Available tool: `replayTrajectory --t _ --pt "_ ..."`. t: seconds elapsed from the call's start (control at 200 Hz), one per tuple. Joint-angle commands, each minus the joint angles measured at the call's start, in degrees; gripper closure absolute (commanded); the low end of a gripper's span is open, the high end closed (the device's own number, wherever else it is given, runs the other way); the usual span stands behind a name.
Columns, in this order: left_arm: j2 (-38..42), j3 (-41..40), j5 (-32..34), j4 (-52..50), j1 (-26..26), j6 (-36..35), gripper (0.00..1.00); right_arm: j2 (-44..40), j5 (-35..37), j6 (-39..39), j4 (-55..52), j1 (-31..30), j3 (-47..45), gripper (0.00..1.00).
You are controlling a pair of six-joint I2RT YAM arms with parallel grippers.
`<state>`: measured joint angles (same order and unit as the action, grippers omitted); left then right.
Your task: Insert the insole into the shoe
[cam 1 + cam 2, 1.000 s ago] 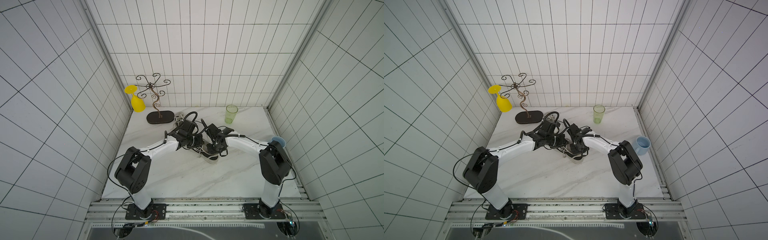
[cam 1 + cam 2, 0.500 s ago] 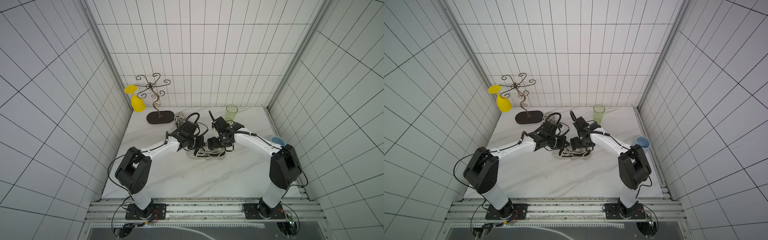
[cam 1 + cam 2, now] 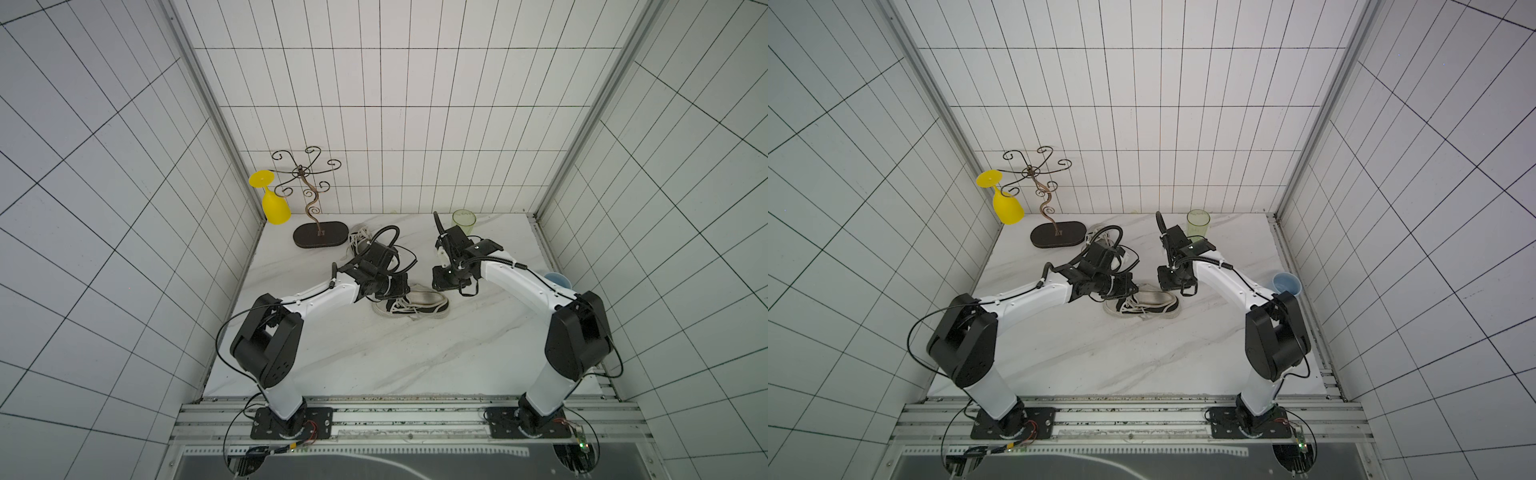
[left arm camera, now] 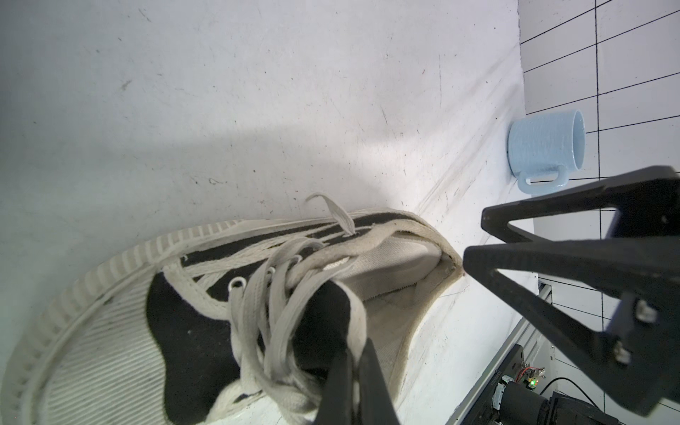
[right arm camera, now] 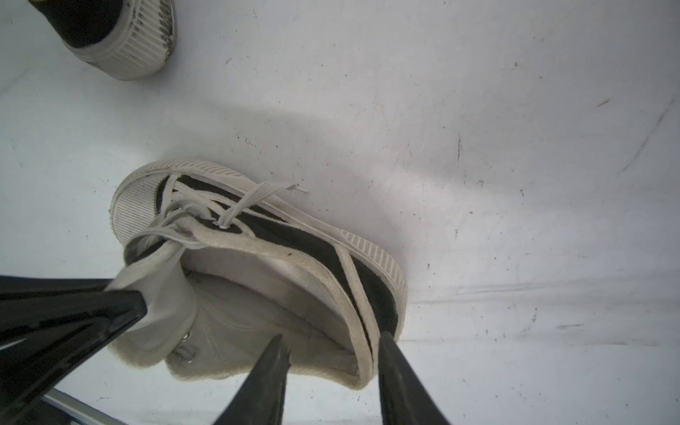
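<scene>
The black-and-white canvas shoe [image 3: 411,309] lies mid-tabletop [image 3: 374,365], its pale fabric insole [image 4: 390,257] apparently already inside. The left fingers [image 4: 371,375] pinch the tongue [image 4: 331,305]; the right fingers [image 5: 268,375], spread, straddle the heel collar [image 5: 364,353]. Next, probably: press the insole's heel end flat

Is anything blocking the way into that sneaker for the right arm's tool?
Nothing visible does. The left tool pinches the tongue up, so the shoe gapes open; the right tool hangs at its heel, jaws apart.

White tiled walls [image 3: 395,124] with dark grout close round the marble table [image 3: 374,365] on three sides; a metal rail [image 3: 415,419] runs along its near edge.
</scene>
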<state>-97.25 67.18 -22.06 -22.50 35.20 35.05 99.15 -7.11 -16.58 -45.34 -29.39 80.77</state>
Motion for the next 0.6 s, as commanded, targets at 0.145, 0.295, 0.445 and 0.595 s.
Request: replayTrajectory --t 0.145,0.295,0.445,0.595 --pt "-0.09 2.86 0.06 1.07 0.38 -1.06 1.0 3.67 5.64 2.05 3.05 -0.34 -9.56 0.61" --pt "0.0 3.31 0.16 0.62 0.47 -1.54 1.0 6.77 14.65 1.54 5.95 -0.25 -13.58 0.6" --pt "-0.54 4.24 -0.32 0.26 0.72 -2.47 1.0 10.53 12.46 2.1 5.7 -1.9 -10.73 0.54" --pt "-1.34 4.46 -1.05 -0.04 0.93 -3.16 1.0 8.69 0.81 -1.08 5.22 -0.84 -5.17 0.51"
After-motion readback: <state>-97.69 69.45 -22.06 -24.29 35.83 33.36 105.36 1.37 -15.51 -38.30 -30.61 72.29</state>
